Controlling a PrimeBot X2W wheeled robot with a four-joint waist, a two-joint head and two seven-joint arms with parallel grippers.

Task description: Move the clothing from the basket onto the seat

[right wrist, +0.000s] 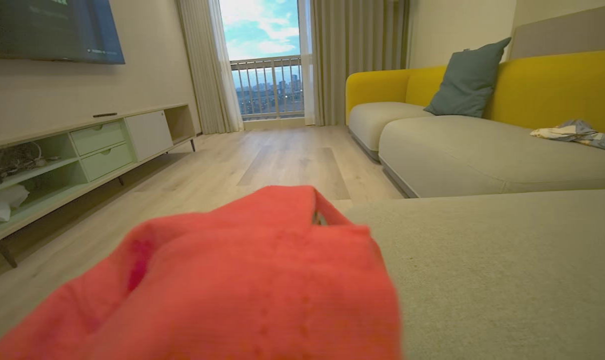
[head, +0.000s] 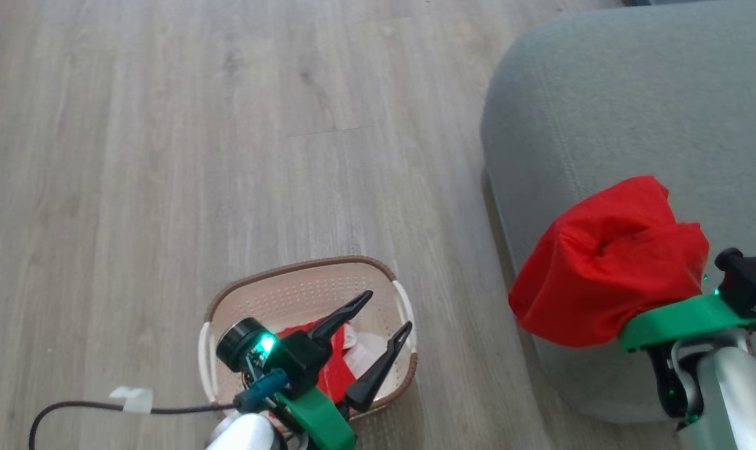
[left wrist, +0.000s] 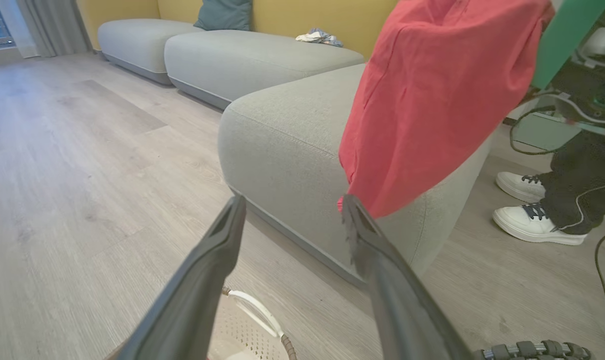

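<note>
By the basket point(head: 303, 261), the left gripper point(head: 388, 309) has two long black tapering fingers point(left wrist: 197, 300), one finely toothed along its inner edge. Behind them sit a black block, a round black camera barrel point(head: 237, 340) with a lit green lamp, a bright green collar point(head: 318, 420) and a silvery forearm point(head: 243, 435). A teal plug point(head: 262, 385) meets a dark braided cable point(head: 178, 410) tagged with white tape. Farther from the basket, the right arm has a matching green bracket point(head: 684, 320) and a silver tube point(head: 731, 400).

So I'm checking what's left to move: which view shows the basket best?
Head view: it looks down into the basket, with red and white clothing inside. The left wrist view catches a bit of its handle and wall.
</note>
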